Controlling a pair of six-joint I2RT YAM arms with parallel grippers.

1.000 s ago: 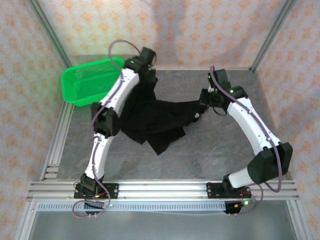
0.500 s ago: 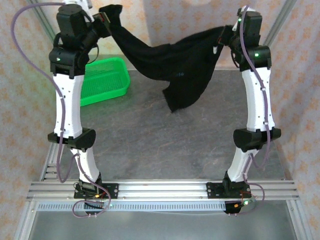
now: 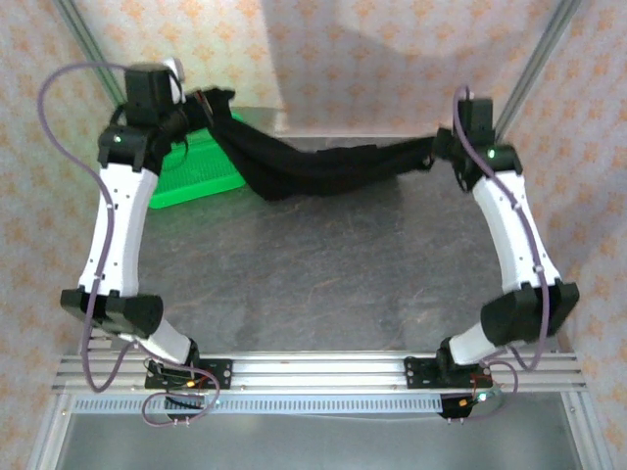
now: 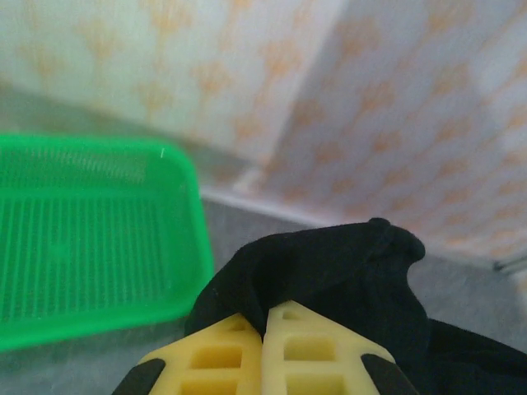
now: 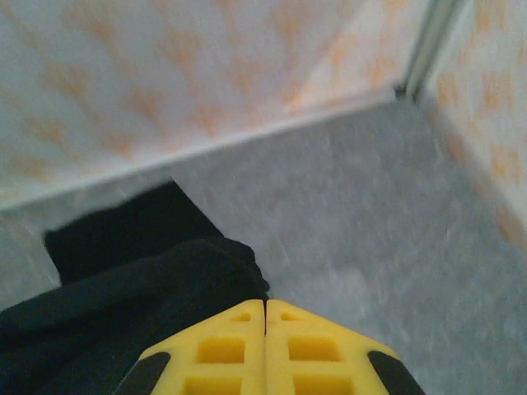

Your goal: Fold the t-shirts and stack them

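Observation:
One black t-shirt [image 3: 323,166] is stretched in a long sagging band across the back of the table between my two grippers. My left gripper [image 3: 204,106] is shut on its left end, above the green basket's right edge. In the left wrist view the yellow fingertips [image 4: 288,329] pinch a bunched fold of the t-shirt [image 4: 329,271]. My right gripper [image 3: 438,155] is shut on the right end near the back right corner post. In the right wrist view the t-shirt [image 5: 123,304] bunches left of the closed gripper [image 5: 265,306].
A bright green mesh basket [image 3: 201,176] stands at the back left, partly under the left arm and cloth, and shows in the left wrist view too [image 4: 82,239]. Patterned walls close the back and sides. Grey tabletop [image 3: 323,264] lies in front of the shirt.
Both arms have come up from their earlier low pose. The shirt, which hung high in a deep drape, now hangs in the air above the back of the table.

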